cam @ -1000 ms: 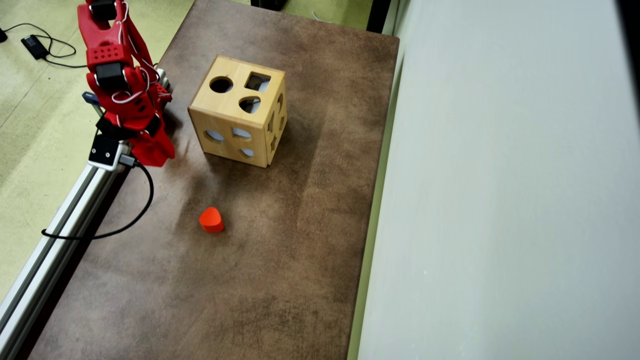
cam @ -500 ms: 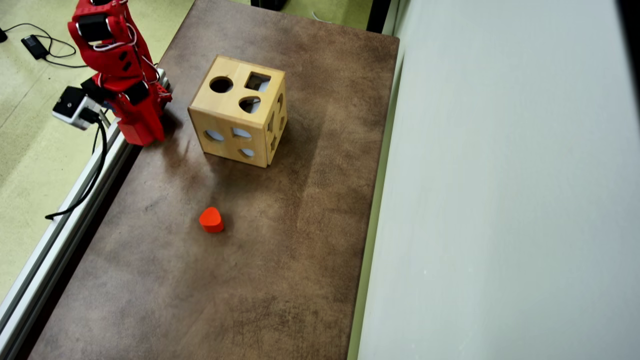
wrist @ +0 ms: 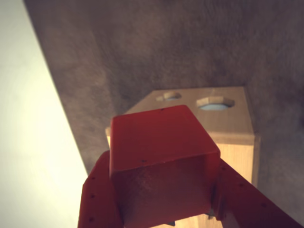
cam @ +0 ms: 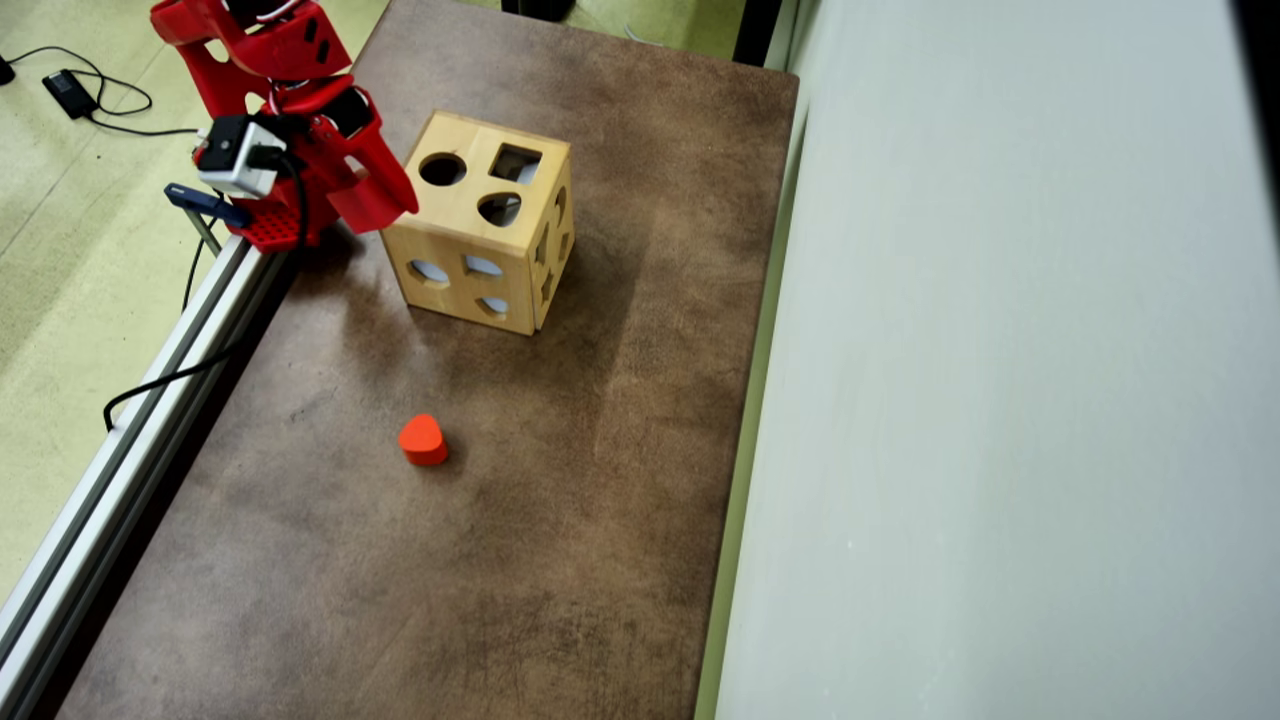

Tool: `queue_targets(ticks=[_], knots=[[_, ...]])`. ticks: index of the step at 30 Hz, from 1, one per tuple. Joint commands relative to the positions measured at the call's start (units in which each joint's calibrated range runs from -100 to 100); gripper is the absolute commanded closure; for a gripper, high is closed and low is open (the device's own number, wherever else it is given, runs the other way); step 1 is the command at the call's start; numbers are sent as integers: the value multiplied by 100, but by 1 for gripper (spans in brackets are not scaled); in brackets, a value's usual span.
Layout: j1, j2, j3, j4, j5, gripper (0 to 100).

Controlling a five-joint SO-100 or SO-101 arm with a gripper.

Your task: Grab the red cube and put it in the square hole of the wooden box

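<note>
In the wrist view the red cube (wrist: 156, 135), deep red with flat faces and sharp edges, fills the lower middle. My gripper (wrist: 161, 171) is shut on it, one red finger pressing each side. Just beyond the cube is the wooden box (wrist: 232, 126), with a face of cutouts showing. From overhead, my gripper (cam: 385, 205) hangs at the left edge of the wooden box (cam: 470, 240). There the cube cannot be told apart from the red fingers. The square hole (cam: 515, 163) is in the box's top face, beside a round hole.
An orange-red heart-like block (cam: 422, 440) lies on the brown table (cam: 560, 480) in front of the box. An aluminium rail (cam: 130, 440) and a black cable (cam: 160, 385) run along the table's left edge. A pale wall (cam: 1000, 400) borders the right side.
The arm has swung from the table's left edge towards the box. The gripper now points at the box's left side instead of down by the rail.
</note>
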Motion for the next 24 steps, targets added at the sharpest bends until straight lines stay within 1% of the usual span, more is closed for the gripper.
queue_targets(ticks=[1, 6, 10, 13, 19, 24], knots=[[-297, 431, -320, 53, -249, 97], [-735, 771, -329, 447, -469, 97], [-1121, 822, -364, 439, -615, 97], [-1344, 907, -704, 479, -654, 97], [-1545, 1476, -1733, 495, -1255, 97], [-2006, 1934, -2118, 519, -1372, 97]])
